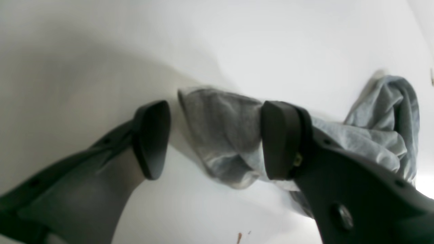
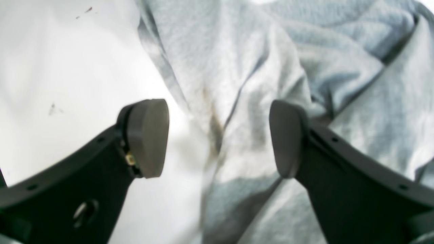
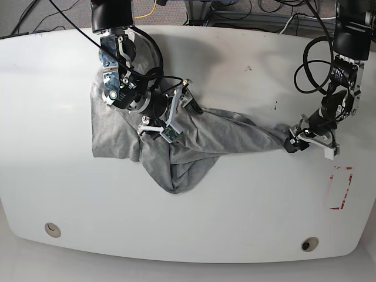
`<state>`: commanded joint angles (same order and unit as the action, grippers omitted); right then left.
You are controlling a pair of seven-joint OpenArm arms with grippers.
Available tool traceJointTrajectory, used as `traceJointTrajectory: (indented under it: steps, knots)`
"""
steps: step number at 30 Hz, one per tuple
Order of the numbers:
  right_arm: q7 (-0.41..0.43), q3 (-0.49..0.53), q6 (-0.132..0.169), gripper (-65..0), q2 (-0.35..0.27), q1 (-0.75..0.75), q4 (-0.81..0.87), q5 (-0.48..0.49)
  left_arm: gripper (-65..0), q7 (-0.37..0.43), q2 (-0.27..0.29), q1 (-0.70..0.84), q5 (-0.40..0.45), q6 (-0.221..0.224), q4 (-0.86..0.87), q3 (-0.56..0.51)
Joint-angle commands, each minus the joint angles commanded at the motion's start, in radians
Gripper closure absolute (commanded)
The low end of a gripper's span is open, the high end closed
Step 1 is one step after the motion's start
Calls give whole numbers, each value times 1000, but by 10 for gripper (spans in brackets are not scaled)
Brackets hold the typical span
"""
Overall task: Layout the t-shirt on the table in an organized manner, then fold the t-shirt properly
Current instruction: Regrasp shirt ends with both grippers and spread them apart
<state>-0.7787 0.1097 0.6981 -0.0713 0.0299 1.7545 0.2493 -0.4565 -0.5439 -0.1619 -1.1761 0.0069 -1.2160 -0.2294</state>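
Note:
The grey t-shirt [image 3: 176, 147] lies crumpled on the white table [image 3: 235, 223], bunched at centre-left, with a twisted strip stretched out to the right. My left gripper [image 3: 294, 143] is at the far end of that strip. In the left wrist view the left gripper [image 1: 217, 140] is open, and the t-shirt's end [image 1: 223, 135] lies between its fingers on the table [image 1: 237, 34]. My right gripper [image 3: 179, 117] hovers over the bunched part. In the right wrist view the right gripper [image 2: 217, 139] is open above wrinkled t-shirt cloth [image 2: 237, 67], near the cloth's edge on the table [image 2: 51, 67].
A red dashed mark [image 3: 342, 188] sits near the table's right edge. Two round grommet holes [image 3: 51, 229] [image 3: 309, 242] lie along the front edge. Small dark specks [image 3: 275, 106] dot the surface. Cables [image 3: 252, 9] run behind the table's back edge.

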Motion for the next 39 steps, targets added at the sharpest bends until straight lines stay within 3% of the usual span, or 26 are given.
traceJointTrajectory:
  steps: [6,8,10,11,14,19,22,28,35,39]
  knots:
    - [0,-43,0,-444,0,66,66,0,-379,0,2,-17,0,0,0,-8]
    - [0,-68,0,-444,0,89,95,2,-307,0,3,-17,0,0,-2,-9]
    - [0,-89,0,-444,0,112,124,2,-212,0,3,-20,0,0,-2,-9]
    - [0,-110,0,-444,0,130,150,2,-129,0,3,-25,0,0,0,-9]
    - [0,-160,0,-444,0,163,196,2,-4,0,3,-28,0,0,0,-9]
    - [0,-250,0,-444,8,224,259,5,-4,0,3,-28,0,0,-2,-9]
    - [-2,-285,0,-444,23,259,270,63,0,0,3,-29,0,0,-2,-8]
    - [-18,-417,0,-444,29,324,269,295,0,0,2,-29,0,0,-21,-6]
    - [-91,-644,0,-444,29,391,265,588,0,0,-3,-29,5,0,-83,-6]
    - [-107,-727,0,-444,25,419,265,654,0,0,-3,-29,49,0,-103,-6]
